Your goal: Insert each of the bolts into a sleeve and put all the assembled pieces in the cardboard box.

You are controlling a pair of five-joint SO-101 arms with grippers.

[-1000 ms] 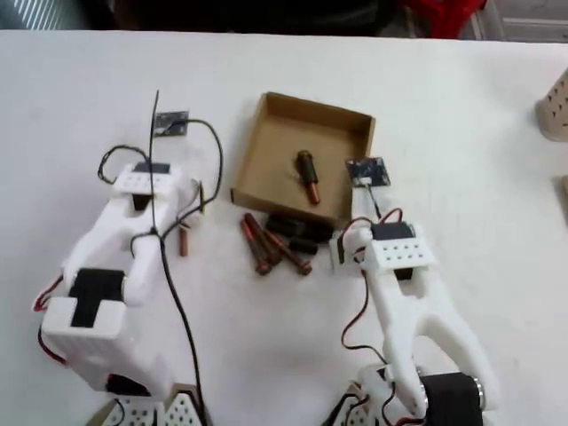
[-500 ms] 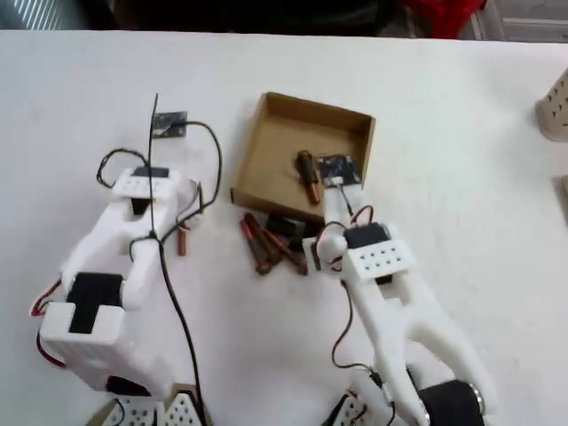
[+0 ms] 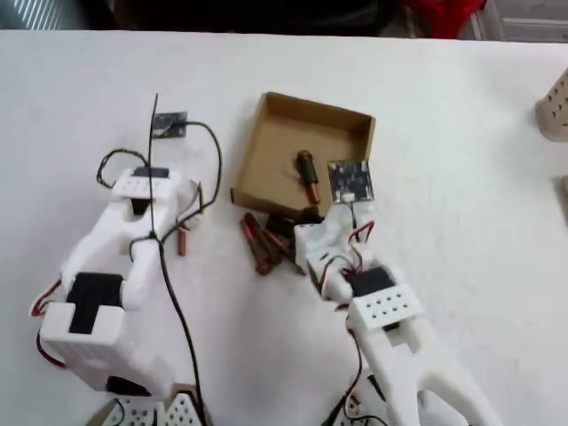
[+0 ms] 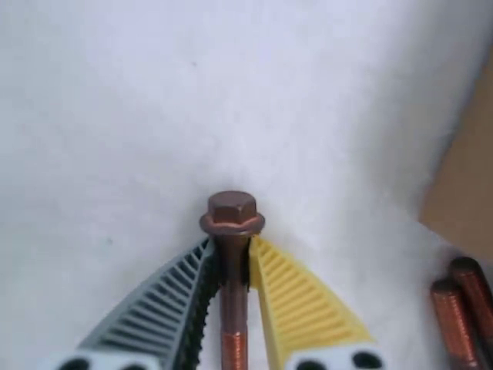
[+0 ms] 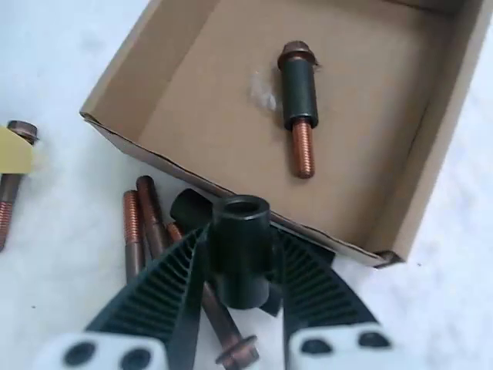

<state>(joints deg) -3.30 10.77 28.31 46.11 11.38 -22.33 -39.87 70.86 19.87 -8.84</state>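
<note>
My left gripper (image 4: 231,262) is shut on a copper bolt (image 4: 231,231), head pointing away from the wrist; from above this bolt (image 3: 183,240) sits left of the cardboard box (image 3: 257,160). My right gripper (image 5: 240,266) is shut on a black sleeve (image 5: 240,250), its open bore facing up, just in front of the box's near wall (image 5: 231,193). Inside the box lies one assembled bolt with sleeve (image 5: 298,96), also visible from above as the assembled piece (image 3: 307,174). Loose bolts (image 3: 259,241) and a black sleeve (image 3: 282,224) lie by the box's front.
A small circuit board (image 3: 169,123) with a black cable is the left arm's wrist camera, held above the white table (image 3: 461,124). A beige perforated object (image 3: 555,106) stands at the right edge. Open table surface lies to the right of the box.
The right arm has swung left and drawn back toward the loose pile in front of the box. The left arm has stayed put with its bolt.
</note>
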